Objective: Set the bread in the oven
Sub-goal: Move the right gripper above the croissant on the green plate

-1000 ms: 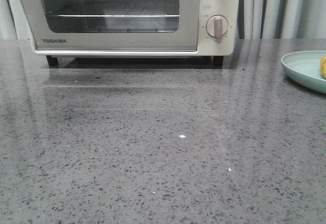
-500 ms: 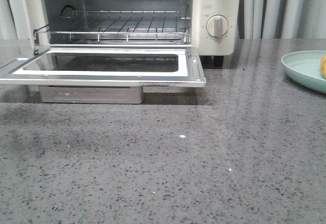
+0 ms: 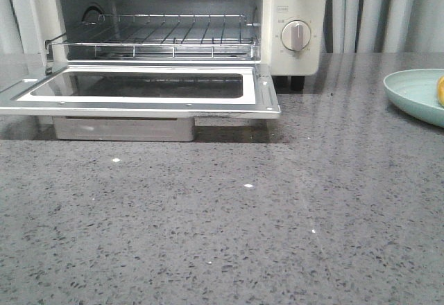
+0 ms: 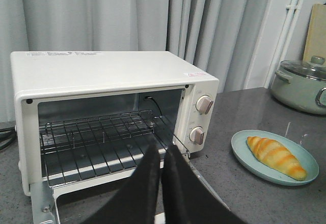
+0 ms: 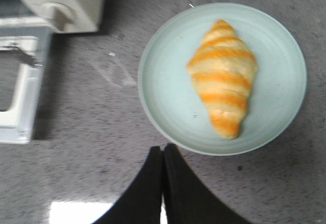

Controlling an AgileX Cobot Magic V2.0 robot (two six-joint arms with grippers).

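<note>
Both jaws are pressed closed and empty; the right gripper hangs just off the pale green plate holding the golden striped croissant-shaped bread, whose long axis runs roughly along the fingers' direction. The cream-white oven stands beside the plate, door down; the right arm looks nearer than the left gripper.

The bread is a glossy croissant-shaped roll, golden-orange with paler cream stripes across its ridged segments. It lies flat on a pale green plate in the upper right of the right wrist view; the front view catches only a yellow sliver at the right edge. The oven is cream-white with two round knobs on its right panel, filling the left and centre of the left wrist view. Its glass door hangs fully down — level, TOSHIBA face under — and the wire rack inside is bare.
</note>
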